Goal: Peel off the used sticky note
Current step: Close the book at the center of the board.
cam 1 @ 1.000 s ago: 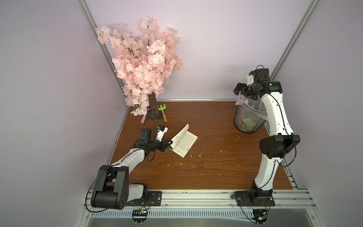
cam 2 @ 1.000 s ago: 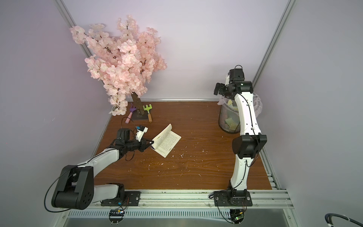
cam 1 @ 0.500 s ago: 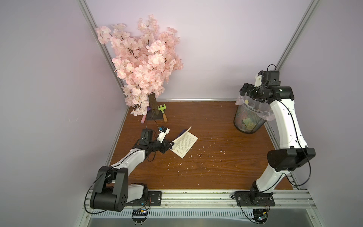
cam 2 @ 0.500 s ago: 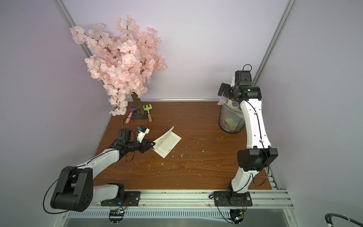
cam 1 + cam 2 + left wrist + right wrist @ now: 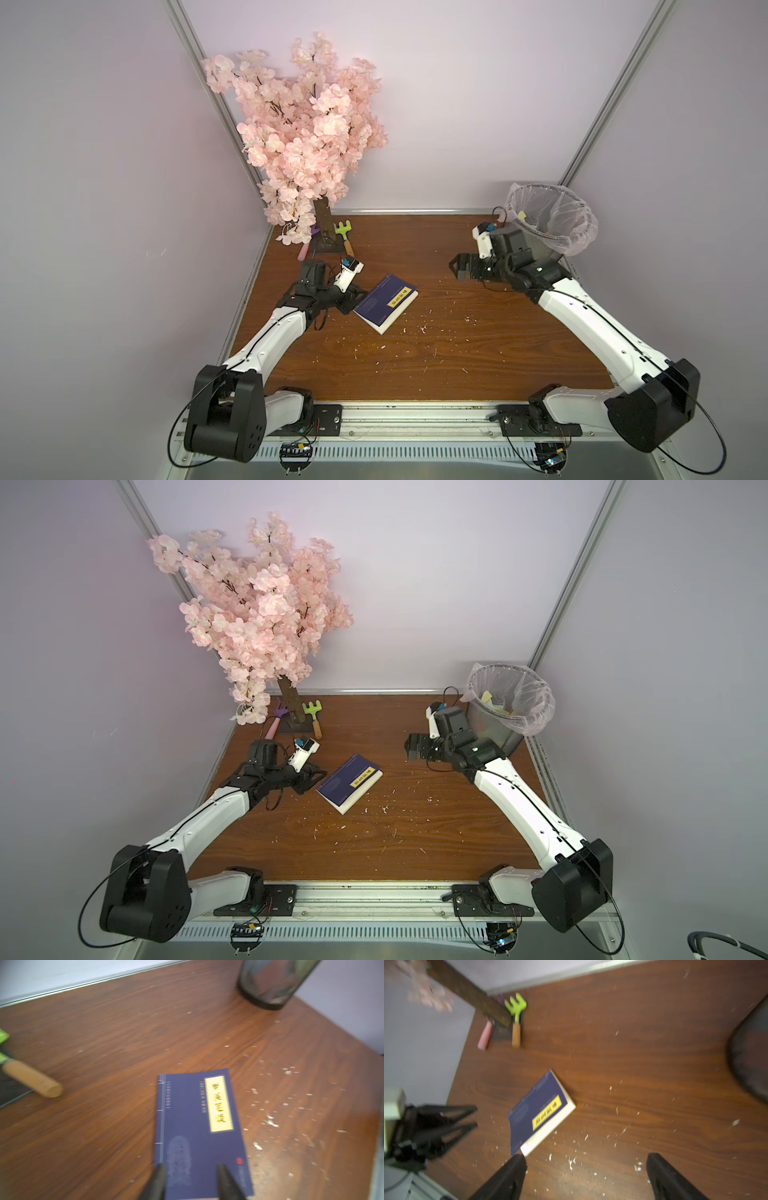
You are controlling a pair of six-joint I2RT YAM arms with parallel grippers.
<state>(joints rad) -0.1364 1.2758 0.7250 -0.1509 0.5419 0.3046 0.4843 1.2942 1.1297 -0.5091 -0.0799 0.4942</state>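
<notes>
Pink blossom tree (image 5: 307, 137) stands at a back corner of the wood table (image 5: 415, 365). Green toy rake (image 5: 344, 232) and pink-handled tool (image 5: 305, 249) lie just beside its trunk, one on each side. Mesh bin (image 5: 540, 249) with clear liner (image 5: 579, 232) sits well apart from the tree, in the other back corner. White scraps (image 5: 422, 328) are scattered well away from the tree.

Looking down from high above the front rail (image 5: 415, 415) in both top views, near-identical across the whole tabletop (image 5: 457, 365), then close and low from each wrist, facing inward onto the same blue book (image 5: 197, 1126).
</notes>
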